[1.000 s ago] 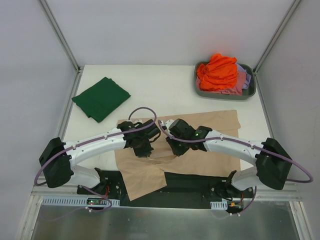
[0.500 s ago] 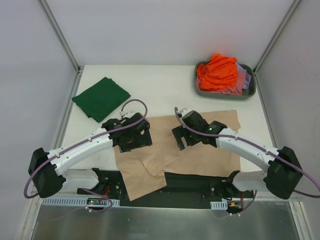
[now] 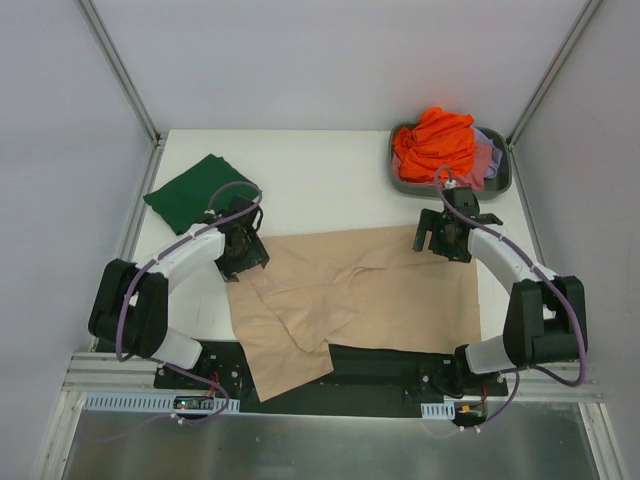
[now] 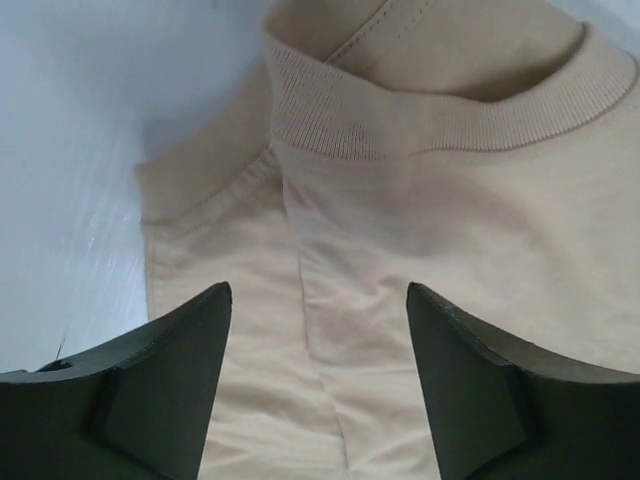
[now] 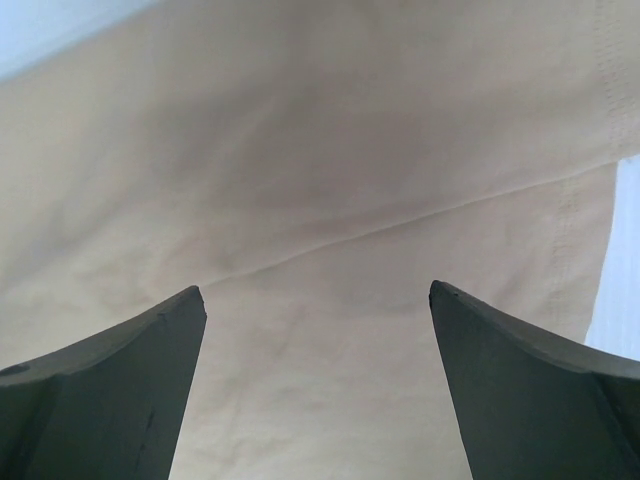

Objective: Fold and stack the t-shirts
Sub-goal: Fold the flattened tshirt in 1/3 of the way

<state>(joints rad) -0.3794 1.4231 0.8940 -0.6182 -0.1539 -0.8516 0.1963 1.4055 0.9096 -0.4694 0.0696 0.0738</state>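
A large beige t-shirt [image 3: 390,300] lies spread across the near half of the table, one part hanging over the front edge. My left gripper [image 3: 243,257] hovers over its far left corner. In the left wrist view this gripper [image 4: 318,300] is open above the fabric just below the ribbed collar [image 4: 430,115]. My right gripper [image 3: 441,240] is over the shirt's far right corner, open [image 5: 315,295] above smooth beige cloth near a stitched hem [image 5: 575,215]. A folded dark green t-shirt [image 3: 195,195] lies at the far left. Orange [image 3: 435,145], pink and lavender t-shirts are piled in the tub.
The grey plastic tub [image 3: 497,187] stands at the far right corner, just beyond my right gripper. White table [image 3: 320,180] shows between the green shirt and the tub. Metal frame posts rise at both far corners.
Both arms swung from the middle of the beige shirt outward to its far corners. Both grippers went from nearly shut to open, and the cloth they held now lies flat.
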